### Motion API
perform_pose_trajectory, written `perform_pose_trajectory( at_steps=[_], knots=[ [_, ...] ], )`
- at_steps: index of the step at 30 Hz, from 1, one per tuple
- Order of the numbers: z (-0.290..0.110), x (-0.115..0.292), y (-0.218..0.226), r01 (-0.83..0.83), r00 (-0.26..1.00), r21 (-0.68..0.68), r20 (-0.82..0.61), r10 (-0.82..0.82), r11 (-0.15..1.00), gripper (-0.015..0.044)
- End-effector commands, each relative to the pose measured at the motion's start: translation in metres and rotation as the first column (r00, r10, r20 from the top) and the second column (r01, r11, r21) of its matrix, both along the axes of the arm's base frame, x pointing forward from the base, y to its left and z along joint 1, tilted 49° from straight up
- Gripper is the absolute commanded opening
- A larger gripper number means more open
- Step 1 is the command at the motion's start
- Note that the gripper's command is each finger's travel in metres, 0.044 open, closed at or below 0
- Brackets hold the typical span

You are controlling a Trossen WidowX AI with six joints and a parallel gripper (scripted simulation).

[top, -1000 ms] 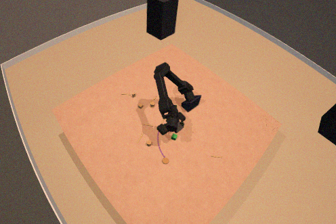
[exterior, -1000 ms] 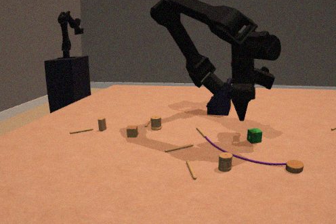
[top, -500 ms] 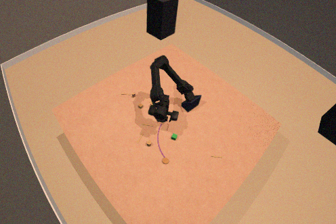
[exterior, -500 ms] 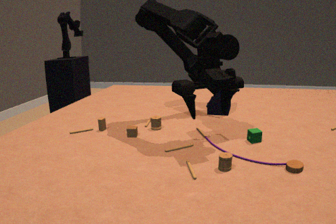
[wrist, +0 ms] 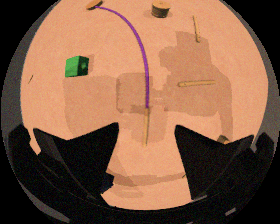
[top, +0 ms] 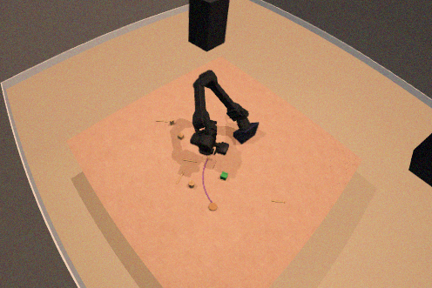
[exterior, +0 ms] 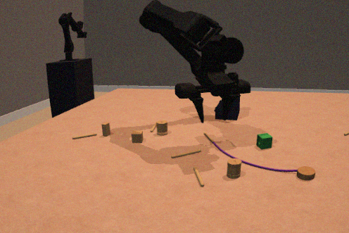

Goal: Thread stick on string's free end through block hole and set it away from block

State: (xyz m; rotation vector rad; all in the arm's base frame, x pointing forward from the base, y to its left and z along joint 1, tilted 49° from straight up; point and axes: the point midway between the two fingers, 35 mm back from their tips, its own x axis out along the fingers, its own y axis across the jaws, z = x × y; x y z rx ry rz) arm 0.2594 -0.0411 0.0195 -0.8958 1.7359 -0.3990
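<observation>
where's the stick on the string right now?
The stick lies flat on the table, centred between the open tool's fingers in the wrist view, joined to the purple string; the green cube sits off to its left.

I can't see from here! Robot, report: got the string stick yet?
Hand open, empty, over stick. Stick flat on table, purple string attached. Nothing blocking it.
</observation>
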Motion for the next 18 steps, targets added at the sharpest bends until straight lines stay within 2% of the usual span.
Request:
perform_pose_trajectory(
  at_steps=[1,3,18],
  knots=[
    [0.0005,-0.0009,-0.0008,0.004,1.000,-0.005,0.002,-0.004,1.000,0.0177],
    [0.0005,-0.0009,-0.0008,0.004,1.000,-0.005,0.002,-0.004,1.000,0.0125],
    [-0.0023,-0.0010,-0.0037,0.003,1.000,-0.005,0.002,-0.003,1.000,0.0123]
  ],
)
